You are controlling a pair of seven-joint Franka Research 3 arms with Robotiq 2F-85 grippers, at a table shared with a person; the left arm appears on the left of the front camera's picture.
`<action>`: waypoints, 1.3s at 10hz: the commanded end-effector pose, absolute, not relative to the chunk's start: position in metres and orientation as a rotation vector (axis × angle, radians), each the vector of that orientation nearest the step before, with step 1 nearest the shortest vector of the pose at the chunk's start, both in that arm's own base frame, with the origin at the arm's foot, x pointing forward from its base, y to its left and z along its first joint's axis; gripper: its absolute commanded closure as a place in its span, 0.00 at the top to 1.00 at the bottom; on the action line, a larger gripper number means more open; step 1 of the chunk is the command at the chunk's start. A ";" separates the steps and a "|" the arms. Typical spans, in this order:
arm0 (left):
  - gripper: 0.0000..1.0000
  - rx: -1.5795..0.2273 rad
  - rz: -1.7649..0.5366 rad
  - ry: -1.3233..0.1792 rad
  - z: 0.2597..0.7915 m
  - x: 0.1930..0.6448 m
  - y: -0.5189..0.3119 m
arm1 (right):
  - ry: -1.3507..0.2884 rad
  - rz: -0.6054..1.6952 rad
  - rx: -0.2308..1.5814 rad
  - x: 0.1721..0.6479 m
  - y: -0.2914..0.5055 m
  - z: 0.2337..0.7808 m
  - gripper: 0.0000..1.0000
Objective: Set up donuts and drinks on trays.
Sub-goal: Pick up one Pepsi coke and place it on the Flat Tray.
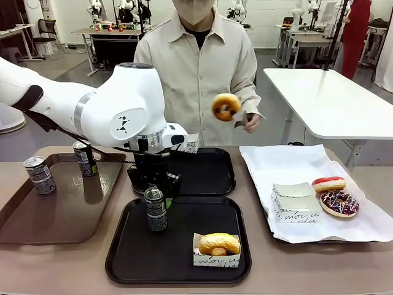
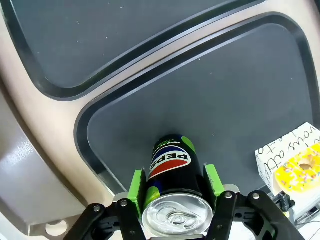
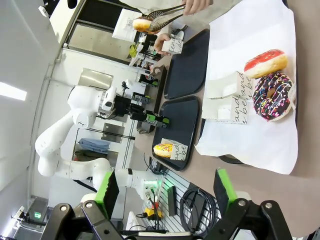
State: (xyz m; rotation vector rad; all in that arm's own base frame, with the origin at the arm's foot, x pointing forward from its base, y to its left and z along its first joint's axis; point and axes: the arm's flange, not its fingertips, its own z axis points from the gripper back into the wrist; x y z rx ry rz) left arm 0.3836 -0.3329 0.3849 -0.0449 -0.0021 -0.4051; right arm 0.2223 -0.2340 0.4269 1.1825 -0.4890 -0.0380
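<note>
Nearer black tray point(image 1: 175, 249) bears 1 can point(image 1: 155, 212), flanked by left claw point(image 2: 173, 182).

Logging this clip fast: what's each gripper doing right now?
Left gripper: pads flank the can on the near tray; clamped or loose, cannot tell.
Right gripper: open, empty.

1. Far black rectangular plastic tray point(image 1: 209, 172): left part hidden behind white left arm point(image 1: 123, 110).
2. Slim dark can with silver top point(image 2: 172, 165), between pads of left hand point(image 2: 173, 184): touching or just apart, cannot tell.
3. Yellow-glazed ring donut in white paper holder point(image 2: 300, 170): cut by right edge, left wrist view.
4. White paper sheet point(image 1: 282, 163): right corner cut off, front view.
</note>
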 end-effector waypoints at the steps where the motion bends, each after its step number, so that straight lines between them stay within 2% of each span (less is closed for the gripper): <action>1: 0.76 -0.038 -0.428 -0.026 0.390 0.386 -0.334 | -0.518 -0.030 1.201 0.225 -0.235 0.427 1.00; 2: 1.00 -0.040 -0.424 -0.022 0.390 0.385 -0.332 | -0.518 -0.030 1.201 0.225 -0.235 0.427 1.00; 5: 1.00 -0.056 -0.415 -0.029 0.401 0.379 -0.330 | -0.518 -0.030 1.201 0.225 -0.235 0.427 1.00; 8: 1.00 -0.042 -0.440 -0.065 0.451 0.342 -0.326 | -0.518 -0.030 1.201 0.225 -0.235 0.427 1.00; 13: 1.00 -0.095 -0.395 -0.077 0.527 0.285 -0.236 | -0.518 -0.030 1.201 0.225 -0.235 0.427 1.00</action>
